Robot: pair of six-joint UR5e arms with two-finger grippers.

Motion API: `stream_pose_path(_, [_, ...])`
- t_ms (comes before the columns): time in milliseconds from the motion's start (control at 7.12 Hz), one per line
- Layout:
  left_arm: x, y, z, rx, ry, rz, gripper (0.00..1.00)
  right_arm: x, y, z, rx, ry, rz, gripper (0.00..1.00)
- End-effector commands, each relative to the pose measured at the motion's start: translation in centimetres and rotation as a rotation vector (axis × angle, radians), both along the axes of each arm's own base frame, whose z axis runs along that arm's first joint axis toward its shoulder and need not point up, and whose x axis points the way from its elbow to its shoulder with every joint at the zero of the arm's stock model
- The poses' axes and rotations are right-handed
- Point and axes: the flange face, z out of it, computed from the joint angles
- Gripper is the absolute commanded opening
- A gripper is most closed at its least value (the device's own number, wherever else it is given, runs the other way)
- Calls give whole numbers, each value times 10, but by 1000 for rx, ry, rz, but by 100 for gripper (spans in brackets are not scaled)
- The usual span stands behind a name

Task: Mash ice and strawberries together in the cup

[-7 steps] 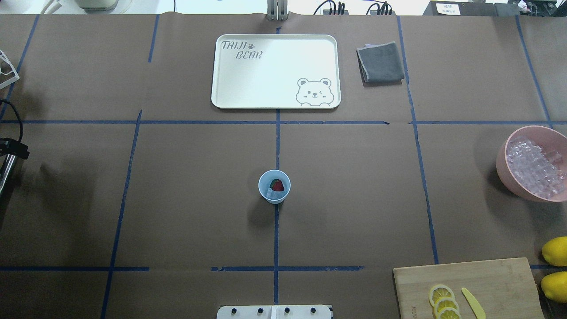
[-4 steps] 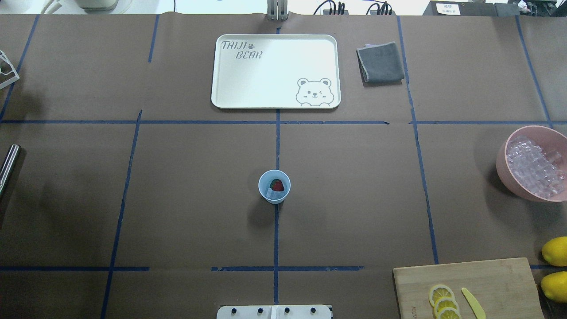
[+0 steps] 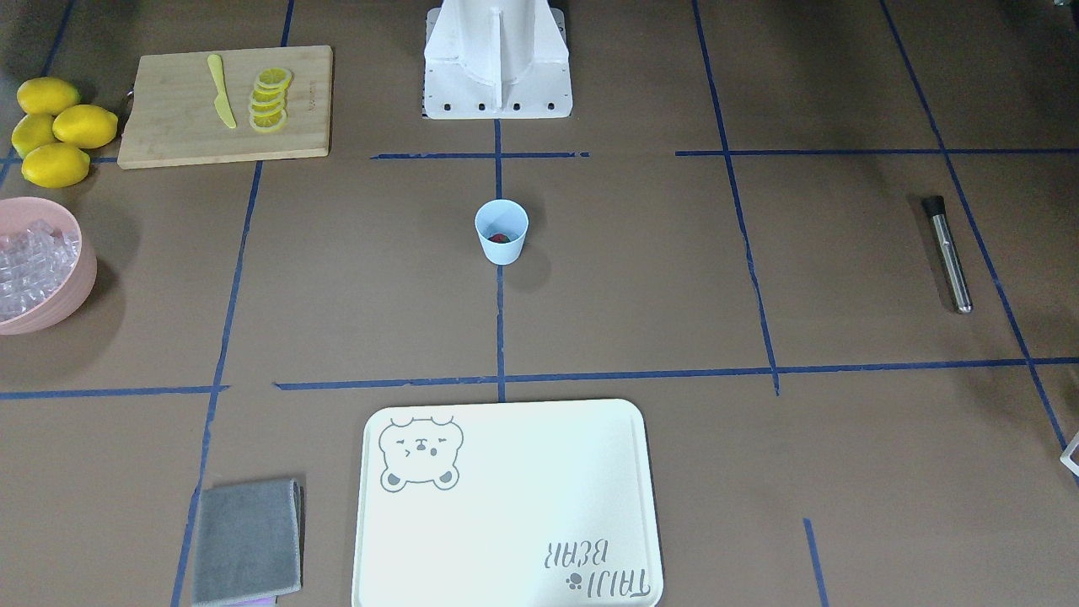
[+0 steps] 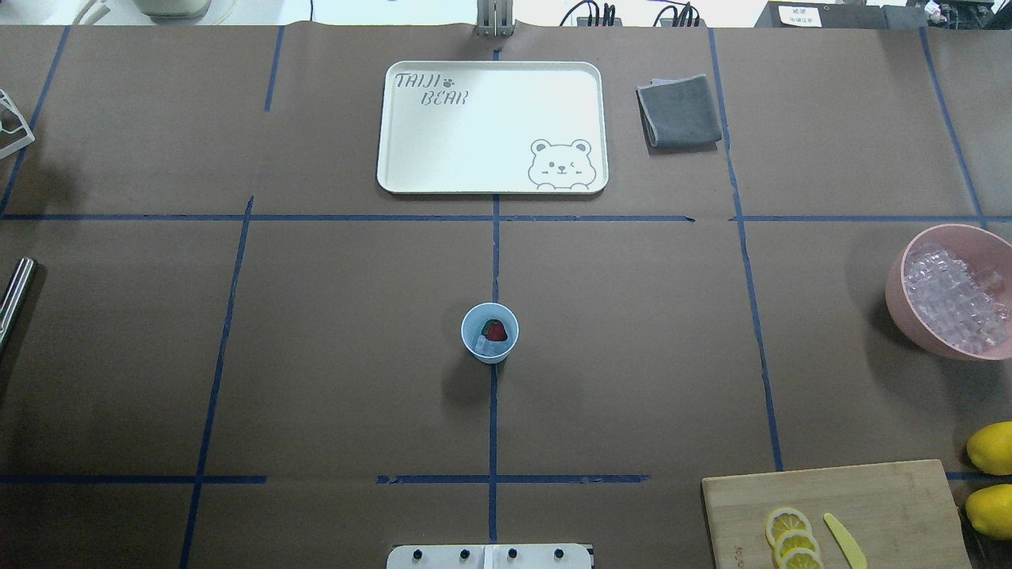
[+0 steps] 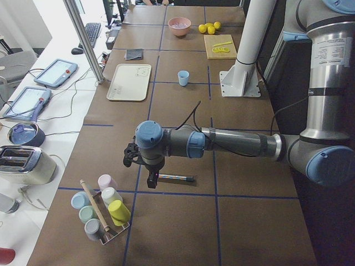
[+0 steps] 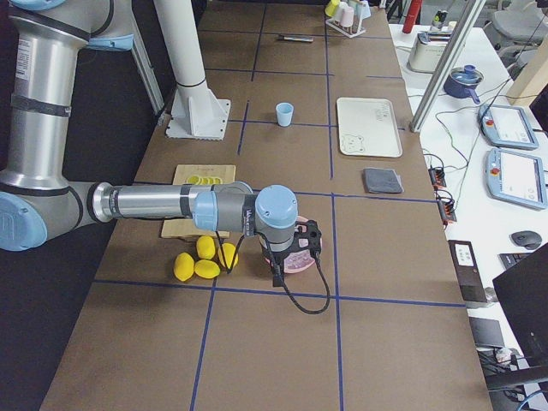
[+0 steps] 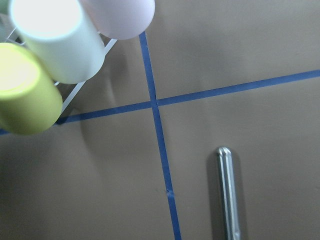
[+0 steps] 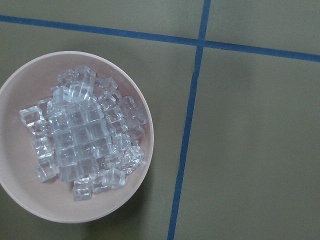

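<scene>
The light blue cup (image 4: 490,333) stands upright at the table's middle, also in the front-facing view (image 3: 501,232). Inside it lie a red strawberry (image 4: 495,330) and a clear ice cube (image 4: 481,344). More ice (image 8: 82,135) fills the pink bowl (image 4: 897,292) at the right edge. A steel muddler (image 3: 946,253) with a black end lies flat at the far left. My left gripper (image 5: 131,158) hangs high above the muddler (image 5: 172,178); my right gripper (image 6: 300,241) hovers above the pink bowl. Both are open.
A cream bear tray (image 4: 492,182) and a folded grey cloth (image 4: 680,111) lie at the far side. A wooden board (image 4: 885,490) with lemon slices and a yellow knife, plus whole lemons (image 4: 990,447), sit near right. A rack of cups (image 5: 102,213) stands beyond the muddler.
A dark part of my left gripper with its cable, seen over the muddler at the overhead view's left edge one second ago, has withdrawn out of that view. The cup has not moved.
</scene>
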Motion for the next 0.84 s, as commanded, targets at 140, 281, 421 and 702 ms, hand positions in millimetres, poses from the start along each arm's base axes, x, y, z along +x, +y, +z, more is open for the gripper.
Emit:
stream_pose_path(140, [-15, 2, 11, -19, -147, -22, 100, 0, 1, 0, 0, 0, 0, 100])
stream_pose_path(281, [-14, 4, 15, -27, -126, -19, 100, 0, 1, 0, -1, 0, 1, 100])
stream_pose_path(421, [-10, 5, 23, -50, -79, -17, 100, 0, 1, 0, -1, 0, 1, 100])
stream_pose_path(702, [-9, 5, 24, -52, -85, -13, 100, 0, 0, -2, -7, 0, 10, 100])
